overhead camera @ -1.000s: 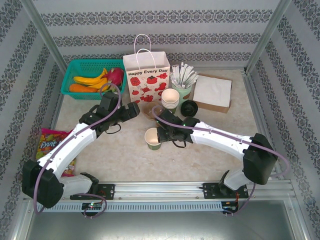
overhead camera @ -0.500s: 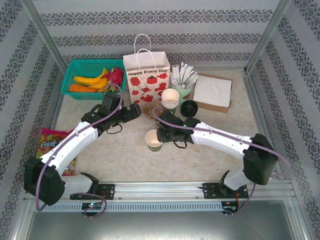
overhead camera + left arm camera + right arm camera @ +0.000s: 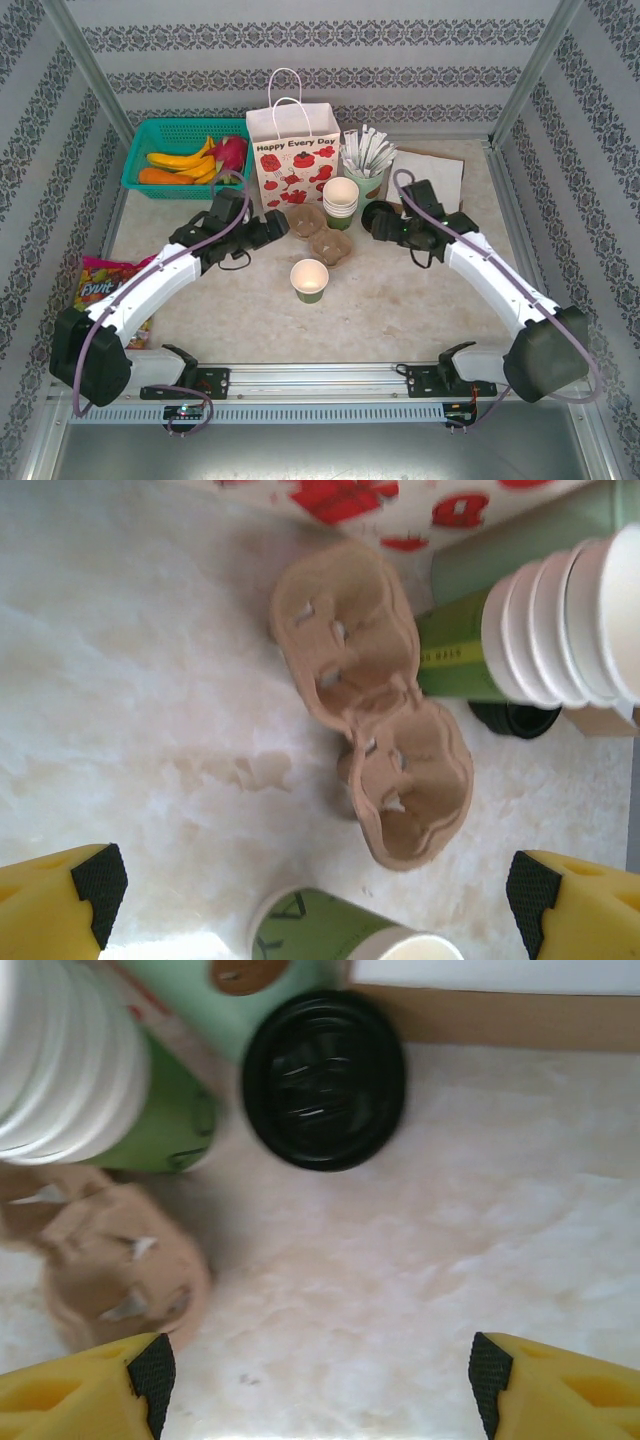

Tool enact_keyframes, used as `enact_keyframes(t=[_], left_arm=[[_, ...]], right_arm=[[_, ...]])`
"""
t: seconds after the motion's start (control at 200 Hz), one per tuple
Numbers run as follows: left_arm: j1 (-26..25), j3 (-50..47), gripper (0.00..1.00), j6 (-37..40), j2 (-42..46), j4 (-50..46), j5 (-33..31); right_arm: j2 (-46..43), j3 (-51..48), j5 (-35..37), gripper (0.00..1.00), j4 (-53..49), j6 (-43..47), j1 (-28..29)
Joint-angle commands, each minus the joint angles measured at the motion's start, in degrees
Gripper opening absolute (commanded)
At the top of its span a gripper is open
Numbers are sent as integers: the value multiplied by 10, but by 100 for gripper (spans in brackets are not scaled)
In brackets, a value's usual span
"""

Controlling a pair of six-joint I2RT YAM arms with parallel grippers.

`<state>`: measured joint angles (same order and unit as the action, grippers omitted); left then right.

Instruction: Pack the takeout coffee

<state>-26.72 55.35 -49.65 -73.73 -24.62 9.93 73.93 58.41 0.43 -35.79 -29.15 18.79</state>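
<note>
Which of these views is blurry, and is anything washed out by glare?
Right wrist view is softest: the black lid and cup carrier smear, and the cup stack glares white. Left wrist view is slightly soft. Top external view is sharp, evenly lit.

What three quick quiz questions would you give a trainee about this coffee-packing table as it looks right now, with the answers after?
1. Multiple choice: what lies straight ahead of the right gripper?
A. the round black plastic lid
B. a yellow banana
C. a bag of sweets
2. True or false: the single green paper cup has a lid on it.
3. Fill in: the brown moulded-pulp cup carrier has ___ cup pockets.

Key: 1 A; 2 false, it stands open with its cream lining showing; 3 two.
</note>
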Motion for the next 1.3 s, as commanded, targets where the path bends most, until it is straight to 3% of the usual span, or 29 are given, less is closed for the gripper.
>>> enact_keyframes(t=[0.0,0.135,0.325,0.515,0.62,0.824,1.294], left_arm=[[-44,3,100,-33,-16,-14,-37],[-82,37,100,13,-10,-109,-125],[-84,2,100,16,19,-123,-126],[-83,-2,100,-11,5,-119,-144],[-82,10,100,-6,-12,-125,-141],[-82,27,100,6,-35,-136,-141],[-78,32,99,13,-44,-134,-142]], right_arm=[[23,-14,-83,78,21,94,-61],[82,-18,-118,66,80,187,-112],[190,47,-164,54,90,269,-136],[262,89,-182,47,109,264,-135],[285,101,-155,46,128,246,-133],[306,118,-156,42,152,217,-133],[347,163,-129,32,106,209,-129]])
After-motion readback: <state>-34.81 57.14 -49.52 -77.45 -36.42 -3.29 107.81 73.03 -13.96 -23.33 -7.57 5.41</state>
